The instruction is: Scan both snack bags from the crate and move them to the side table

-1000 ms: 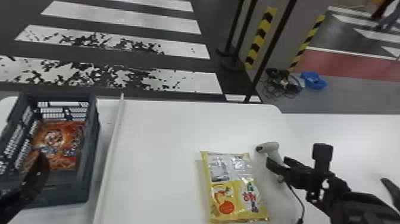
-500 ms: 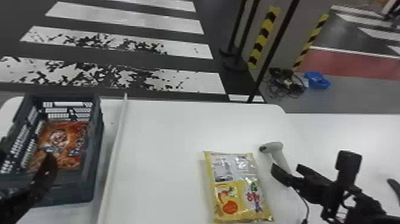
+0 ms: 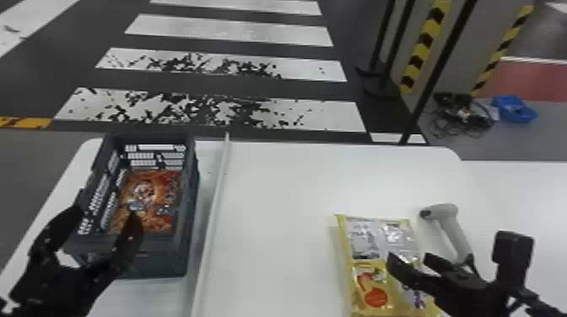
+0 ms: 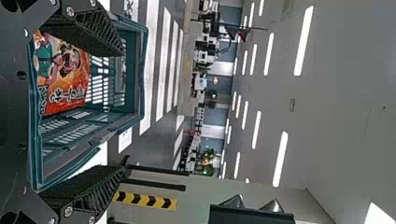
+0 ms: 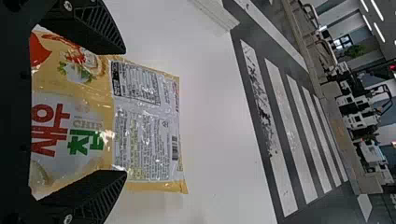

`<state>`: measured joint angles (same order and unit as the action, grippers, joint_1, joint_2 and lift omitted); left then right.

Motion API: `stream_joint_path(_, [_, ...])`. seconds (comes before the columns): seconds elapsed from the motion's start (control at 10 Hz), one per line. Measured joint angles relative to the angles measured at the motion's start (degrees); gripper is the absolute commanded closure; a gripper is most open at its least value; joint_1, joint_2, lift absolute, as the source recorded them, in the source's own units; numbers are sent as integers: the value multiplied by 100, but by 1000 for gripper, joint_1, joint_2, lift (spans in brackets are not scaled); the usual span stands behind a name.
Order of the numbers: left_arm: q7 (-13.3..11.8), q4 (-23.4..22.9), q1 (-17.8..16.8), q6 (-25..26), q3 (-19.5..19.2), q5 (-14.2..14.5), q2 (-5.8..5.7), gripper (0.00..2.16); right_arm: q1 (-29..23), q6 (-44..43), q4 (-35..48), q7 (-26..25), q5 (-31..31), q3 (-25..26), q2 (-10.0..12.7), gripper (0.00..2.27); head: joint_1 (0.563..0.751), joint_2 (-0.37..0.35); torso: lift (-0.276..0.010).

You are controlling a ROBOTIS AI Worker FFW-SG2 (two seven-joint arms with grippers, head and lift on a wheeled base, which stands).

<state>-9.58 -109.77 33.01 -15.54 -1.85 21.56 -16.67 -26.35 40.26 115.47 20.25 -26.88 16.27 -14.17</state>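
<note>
My left gripper (image 3: 105,219) stands open over the near end of the grey crate (image 3: 190,202), with the orange snack bag (image 3: 147,198) lying inside. In the left wrist view, the open left gripper (image 4: 123,105) has the orange bag (image 4: 70,84) and crate (image 4: 140,70) beyond its fingers. The yellow snack bag (image 3: 371,278) lies flat on the table. Above its right part is my right gripper (image 3: 407,263), open; in the right wrist view the yellow bag (image 5: 144,126) shows between and past the open right gripper's (image 5: 125,112) spread fingers. The scanner (image 3: 451,227) rests behind the right gripper.
A long white strip (image 3: 215,202) runs along the table (image 3: 278,189) between crate and yellow bag. Another white surface (image 3: 523,189) adjoins at the right. Black posts, a striped pillar, cables and a blue bin (image 3: 512,108) stand beyond on the floor.
The head view has swung left, so the crate sits farther in from its edge. My right gripper has gone from beside the scanner to over the yellow bag.
</note>
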Motion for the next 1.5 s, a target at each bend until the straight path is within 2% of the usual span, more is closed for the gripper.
stream_joint_path(0.4, [11, -96, -7, 9, -8, 23, -46, 140, 418, -356, -530, -119, 561, -649, 38, 100, 695, -12, -95])
stream_joint_path(0.5, [17, -132, -12, 34, -16, 23, -54, 140, 525, -398, -682, -117, 695, -738, 33, 302, 695, -9, -95])
stream_joint_path(0.6, [18, -151, -13, 59, -26, 23, -55, 140, 617, -405, -838, -90, 864, -834, 4, 346, 695, -8, -95])
stream_joint_path(0.7, [18, -157, -14, 70, -33, 23, -56, 140, 697, -374, -998, -73, 1035, -945, -38, 620, 695, -7, -95])
stream_joint_path(0.8, [18, -158, -14, 74, -34, 23, -56, 140, 772, -257, -1122, -91, 1215, -1064, -84, 1541, 695, -7, -95])
stream_joint_path(0.9, [18, -159, -13, 74, -34, 23, -56, 140, 821, -153, -1204, -140, 1342, -1147, -118, 2246, 695, -9, -95])
stream_joint_path(1.1, [18, -159, -14, 85, -20, 23, -56, 140, 684, -681, -1247, -320, 1363, -1142, -131, 2243, 695, -21, -95])
stream_joint_path(1.5, [9, -159, 8, 74, -8, 29, -47, 140, 180, -1394, -542, -245, 1247, -885, -226, 2243, 695, -32, -95])
